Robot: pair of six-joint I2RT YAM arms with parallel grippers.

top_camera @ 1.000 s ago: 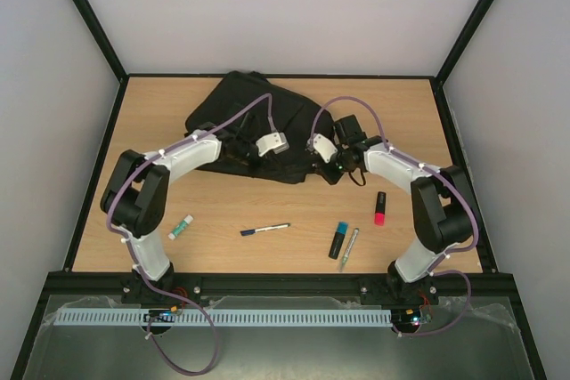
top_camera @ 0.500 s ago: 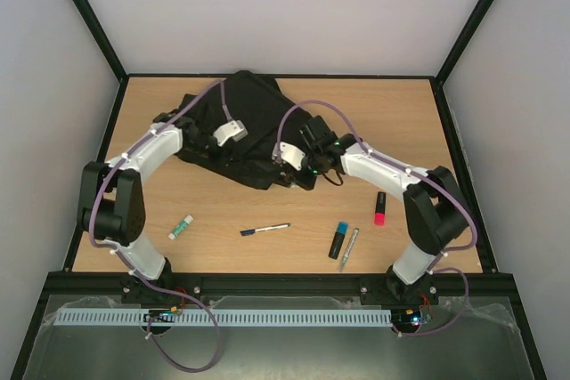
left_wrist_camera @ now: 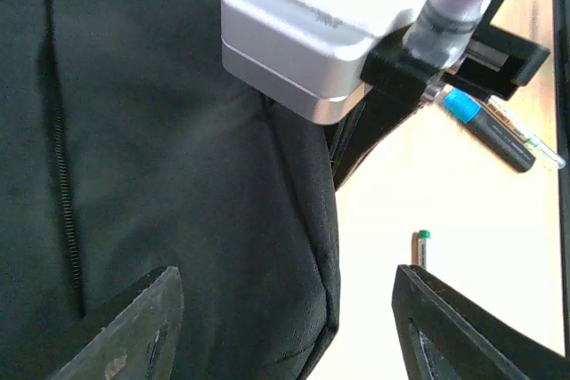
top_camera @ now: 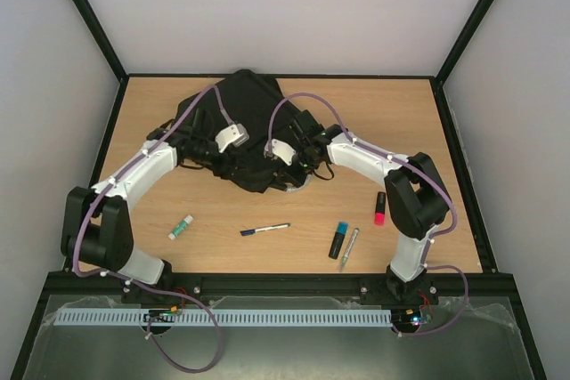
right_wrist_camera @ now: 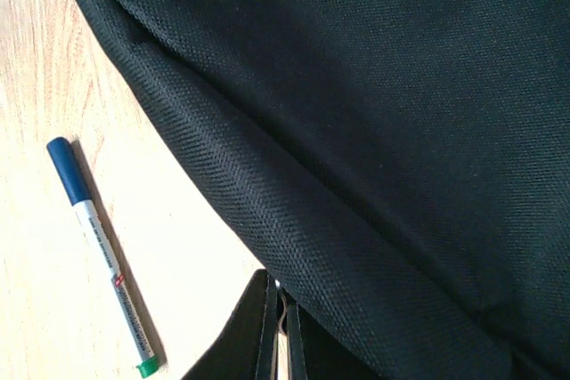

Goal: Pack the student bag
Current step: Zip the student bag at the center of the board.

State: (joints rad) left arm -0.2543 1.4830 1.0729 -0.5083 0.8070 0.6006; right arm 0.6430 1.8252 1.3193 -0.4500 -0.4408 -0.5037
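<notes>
On the far middle of a light wooden table: a large black soft fabric backpack, slumped flat. Along one panel, a closed black zip. Inside hidden, so no telling the contents.

Over the bag's left part, the left gripper, fingers spread wide above a rounded edge of the fabric, gripping nothing. At the bag's near right edge, the right gripper, fingers pressed together, tight against the black weave; no telling whether pinching fabric or not.

Loose on the bare wood nearer the arms, all apart from the bag:
- to the left, a small green tube with a white cap
- in the middle, a slim white pen with a blue cap
- to the right, a black marker with a blue end, just beside a thin clear pen
- farther right, a black marker with a pink end

Around the table, plain white walls and black frame posts. Along the near edge, a pale slotted rail.
</notes>
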